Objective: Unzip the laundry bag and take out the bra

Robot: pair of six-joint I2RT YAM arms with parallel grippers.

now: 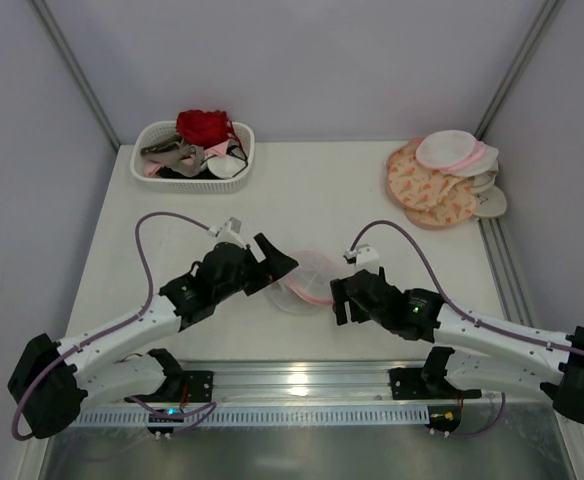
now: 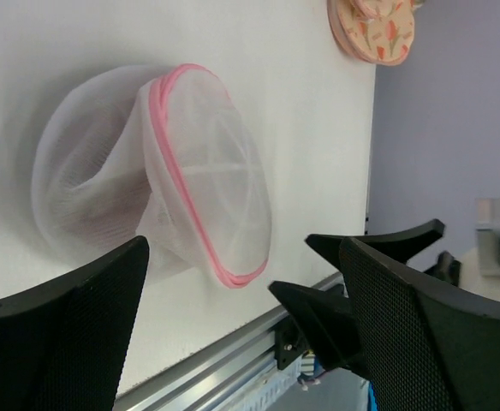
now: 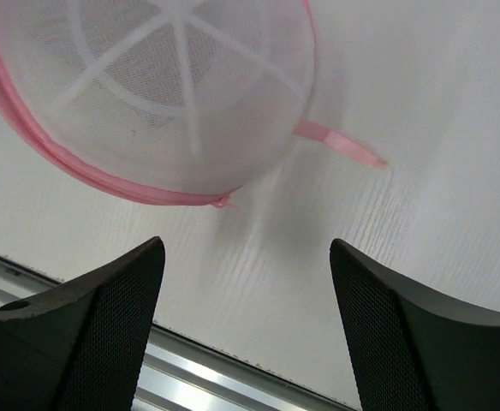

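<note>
**Operator:** Where is the laundry bag, and what do the grippers hold?

**Technician:** The laundry bag (image 1: 307, 282) lies on the table (image 1: 312, 190) at mid-width, towards the near edge, between the two arms. The left gripper (image 1: 280, 267) stands just left of it and the right gripper (image 3: 246, 248) just right of it. On both, the jaws are spread and grasp nothing. The white basket (image 1: 249, 155) at far left and the peach-patterned pouches (image 1: 432, 190) at far right lie well apart from the bag.

**Operator:** What does the step call for?

**Technician:** By judgement, a hold for unzipping has to be set up.
1. Find the slider on the pink zipper rim (image 2: 174, 174). A small nub on the rim in the right wrist view may be it, but it is too small to tell.
2. Pin the bag with one gripper at the rim or at the pink tab (image 3: 340, 144), not on loose mesh, which will likely bunch and slip.
3. Pull the slider along the rim's curve with the other gripper, keeping the pull low so the light bag does not lift.

**Operator:** Is the bra visible?

**Technician:** No. The mesh does not show any contents clearly.
</note>
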